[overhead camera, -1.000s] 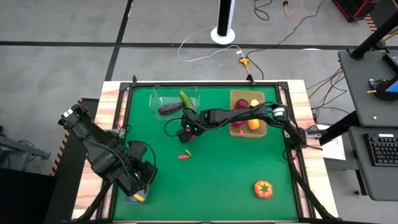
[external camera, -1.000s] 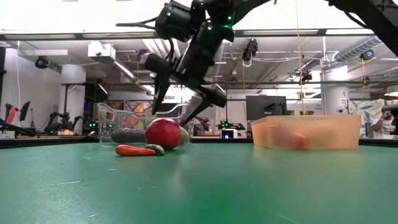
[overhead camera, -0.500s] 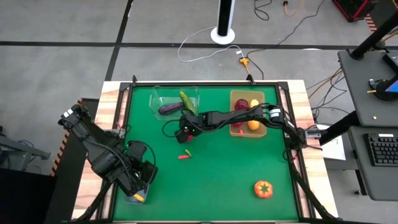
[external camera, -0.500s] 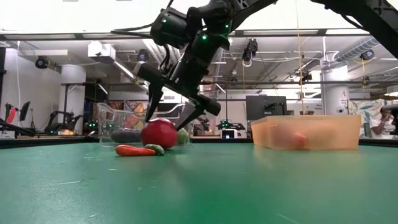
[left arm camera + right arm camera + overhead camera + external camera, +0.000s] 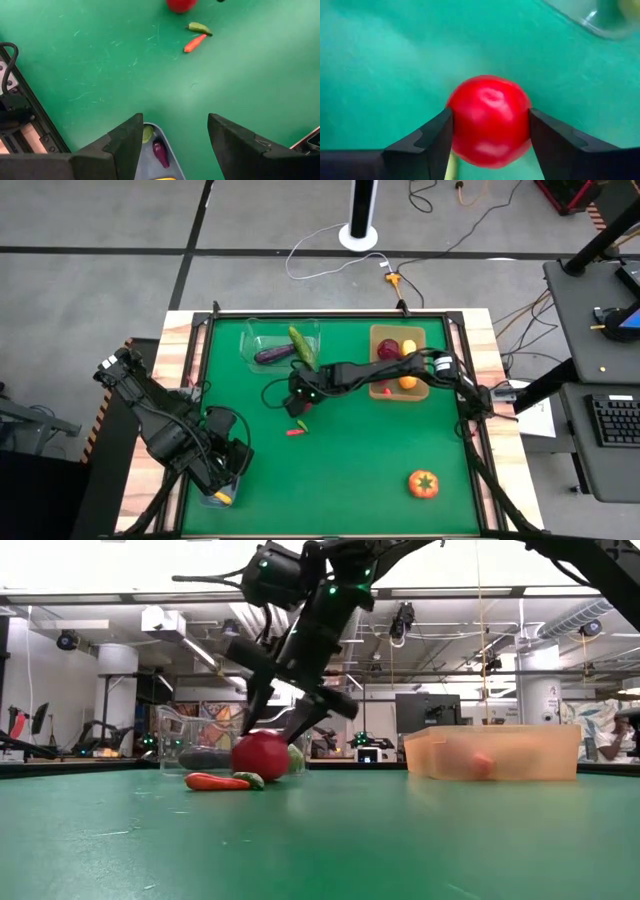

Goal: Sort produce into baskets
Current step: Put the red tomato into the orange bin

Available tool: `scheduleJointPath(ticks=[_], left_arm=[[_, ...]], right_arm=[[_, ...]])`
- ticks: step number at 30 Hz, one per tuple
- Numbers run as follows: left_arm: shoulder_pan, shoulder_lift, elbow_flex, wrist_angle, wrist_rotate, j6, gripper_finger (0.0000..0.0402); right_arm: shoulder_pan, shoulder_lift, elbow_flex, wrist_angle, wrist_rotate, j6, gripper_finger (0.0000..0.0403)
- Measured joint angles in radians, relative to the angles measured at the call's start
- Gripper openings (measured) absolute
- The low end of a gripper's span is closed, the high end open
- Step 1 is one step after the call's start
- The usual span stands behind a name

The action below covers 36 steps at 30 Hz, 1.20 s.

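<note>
A red round fruit [image 5: 262, 755] sits on the green table near its middle, in front of the clear tub [image 5: 280, 340]. The tub holds a purple eggplant [image 5: 272, 354] and a green cucumber [image 5: 302, 345]. My right gripper [image 5: 270, 735] is down over the fruit and shut on it; in the high view the gripper [image 5: 299, 400] hides it. A red chilli [image 5: 295, 431] and a green chilli [image 5: 303, 423] lie just nearer. My left gripper [image 5: 175, 145] is open and empty above the bluish-grey tub [image 5: 222, 494] at the near left corner. My right gripper pinches the red round fruit between its two fingers, one on each opposite side [image 5: 456, 125] at the fruit's widest part. The fingers come from above, slanting down from the table's right side. The fruit's underside [image 5: 262, 776] rests on the table.
The tan plastic tray [image 5: 420, 365] at the far right holds red and yellow fruits. An orange tomato-like fruit [image 5: 424, 483] lies near the near right corner. The bluish-grey tub [image 5: 162, 150] holds small green, purple and yellow pieces. A raised frame edges the table.
My right gripper has come down and a little toward the table's near left, over the red round fruit, and its fingers have closed in from wide open onto the fruit's sides. The fruit stays on the table.
</note>
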Motion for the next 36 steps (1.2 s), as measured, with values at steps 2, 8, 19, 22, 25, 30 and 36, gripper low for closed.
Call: scheduleJointPath(ticks=[2,8,19,22,25,30,36], left_arm=[[0.000,0.000,0.000,0.000,0.000,0.008,0.0205],[0.000,0.000,0.000,0.000,-0.002,0.017,0.0205],[0.000,0.000,0.000,0.001,-0.003,0.027,0.0205],[0.000,0.000,0.000,0.001,-0.002,0.027,0.0205],[0.000,0.000,0.000,0.001,-0.002,0.027,0.0205],[0.000,0.000,0.000,0.001,-0.002,0.027,0.0205],[0.000,0.000,0.000,0.001,-0.005,0.027,0.0205]], right_arm=[[0.003,-0.019,-0.002,-0.053,0.011,-0.013,0.0221],[0.014,-0.082,-0.003,-0.252,0.057,-0.069,0.0228],[0.029,-0.282,-0.007,-0.605,0.123,-0.106,0.0227],[0.017,-0.349,-0.021,-0.641,0.151,-0.105,0.0227],[-0.004,-0.417,-0.044,-0.694,0.192,-0.102,0.0227],[-0.040,-0.518,-0.152,-0.769,0.294,-0.070,0.0226],[-0.096,-0.630,-0.404,-0.751,0.297,-0.006,0.0226]])
